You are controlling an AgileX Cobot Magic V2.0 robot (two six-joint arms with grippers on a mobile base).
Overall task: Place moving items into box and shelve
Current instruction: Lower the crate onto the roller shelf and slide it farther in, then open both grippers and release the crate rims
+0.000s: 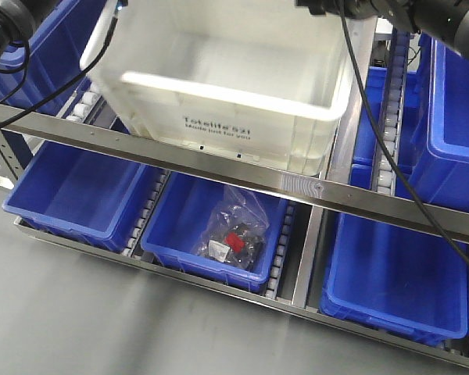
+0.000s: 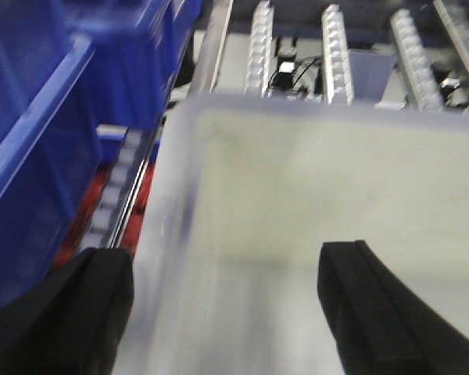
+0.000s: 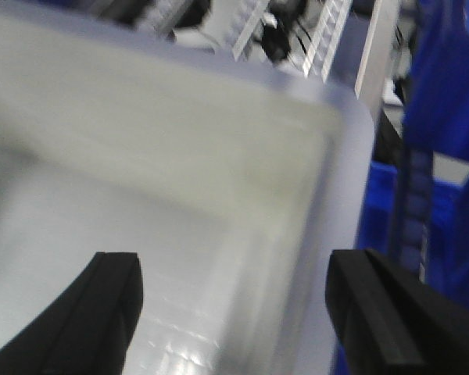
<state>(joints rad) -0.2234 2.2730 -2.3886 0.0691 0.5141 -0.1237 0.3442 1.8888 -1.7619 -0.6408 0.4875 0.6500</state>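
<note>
White crate (image 1: 219,101) printed "Totelife 521 Made just for you", up on the shelf's upper roller level, behind the steel crossbar (image 1: 242,176) and above the lower row of blue bins (image 1: 78,195), tilted and blurred in the front view. Flanked by more blue bins on the upper level, left (image 1: 55,39) and right (image 1: 453,125). Roller tracks (image 2: 336,55) running away beyond the crate's far rim in the left wrist view. No buns visible inside from any view; interior pale and smeared by motion blur, contents impossible to make out. Left gripper (image 2: 219,312) straddling the crate's left wall (image 2: 168,258), one dark finger (image 2: 78,312) outside near the roller rail, the other (image 2: 375,312) over the interior; fingers spread wide, contact with the wall impossible to confirm. Right gripper (image 3: 234,312) likewise straddling the right wall (image 3: 344,234), one finger (image 3: 86,312) over the interior, the other (image 3: 399,312) outside beside a blue bin (image 3: 445,117); set well apart, not visibly pinching the plastic. Below, in the middle lower bin (image 1: 211,226), a clear plastic bag (image 1: 234,230) with red and black contents. Black cables (image 1: 367,117) trailing down from the arms across the front view.
</note>
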